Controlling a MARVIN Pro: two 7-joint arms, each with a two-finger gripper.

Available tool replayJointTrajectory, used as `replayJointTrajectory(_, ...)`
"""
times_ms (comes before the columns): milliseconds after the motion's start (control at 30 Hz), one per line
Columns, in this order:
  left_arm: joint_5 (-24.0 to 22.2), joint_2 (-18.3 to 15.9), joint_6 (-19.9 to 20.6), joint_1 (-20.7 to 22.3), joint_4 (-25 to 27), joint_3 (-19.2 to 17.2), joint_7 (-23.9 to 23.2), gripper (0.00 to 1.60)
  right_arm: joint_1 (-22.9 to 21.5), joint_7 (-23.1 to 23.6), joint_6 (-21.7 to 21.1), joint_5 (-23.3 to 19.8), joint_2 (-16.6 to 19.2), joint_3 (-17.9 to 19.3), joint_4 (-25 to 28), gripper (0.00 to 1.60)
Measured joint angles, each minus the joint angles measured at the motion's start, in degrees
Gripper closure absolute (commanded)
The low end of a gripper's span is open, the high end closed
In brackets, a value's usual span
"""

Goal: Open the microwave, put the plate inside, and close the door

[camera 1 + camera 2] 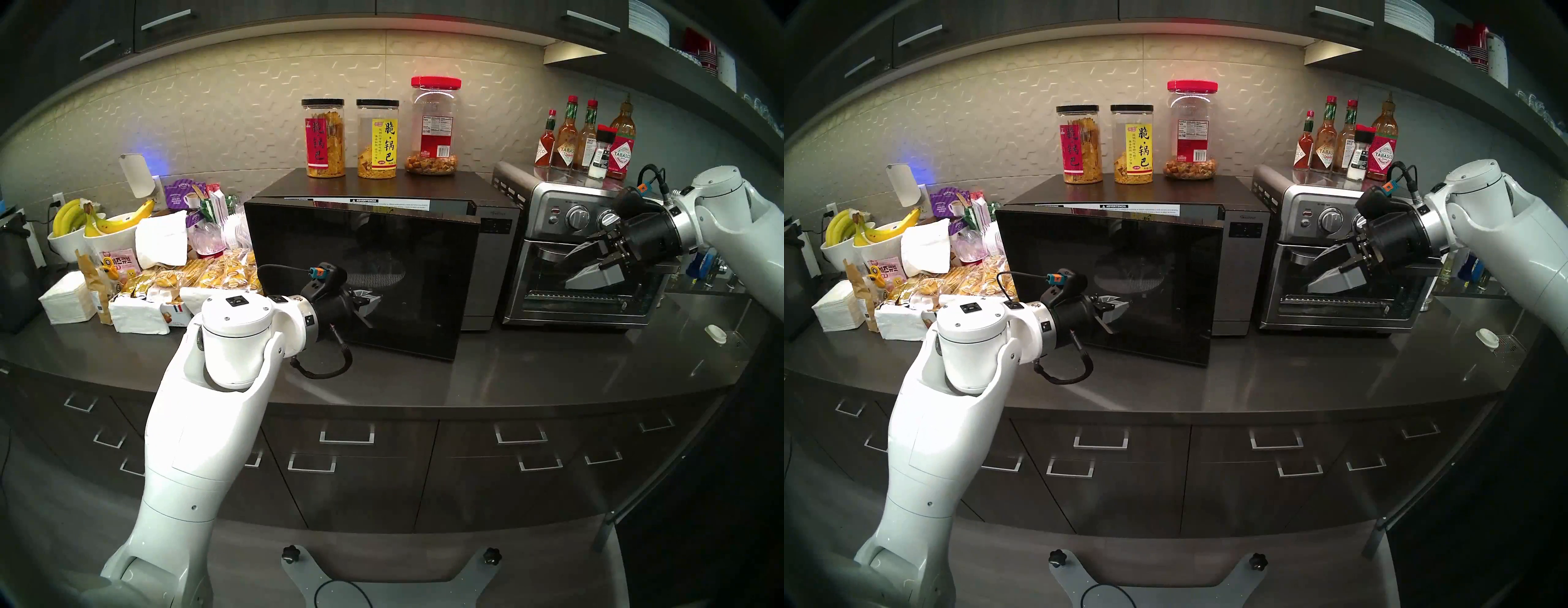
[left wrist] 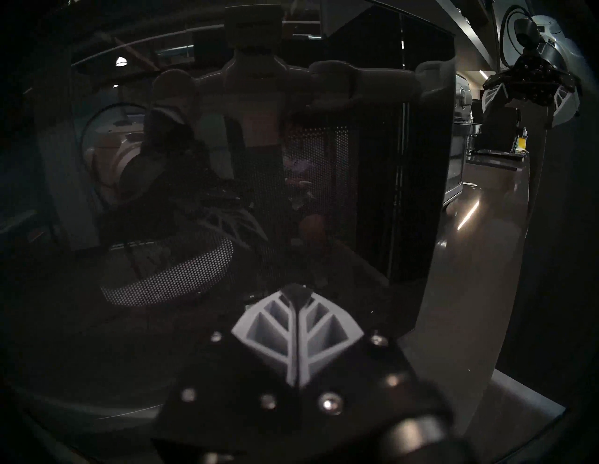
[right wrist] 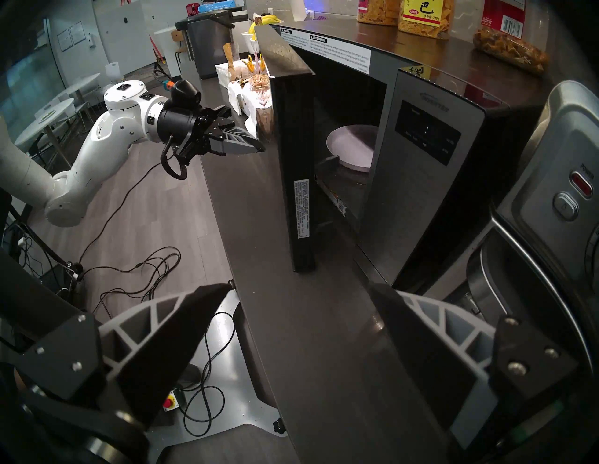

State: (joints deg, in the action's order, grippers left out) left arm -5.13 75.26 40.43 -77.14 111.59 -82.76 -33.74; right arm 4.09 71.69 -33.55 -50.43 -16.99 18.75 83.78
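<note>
Standing ajar, the door (image 1: 360,280) screens the plate (image 3: 351,147); left fingers (image 3: 241,145) closed, right fingers (image 3: 181,327) spread empty.

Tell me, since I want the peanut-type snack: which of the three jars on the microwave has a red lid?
The rightmost jar, the tallest; its lid is red, its label red and white. The other two jars have black lids.

The half-open door (image 3: 293,168) leaves a narrow gap to the microwave (image 3: 421,168) cavity (counter (image 3: 324,340) below bare).
</note>
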Motion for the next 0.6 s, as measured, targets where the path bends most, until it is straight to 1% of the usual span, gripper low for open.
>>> replayJointTrajectory(600, 2.04, 0.05, -1.72, 2.75, -4.91, -1.03, 0.91, 1.60, -0.21, 0.05, 0.04, 0.01, 0.00, -0.29, -0.02, 0.00)
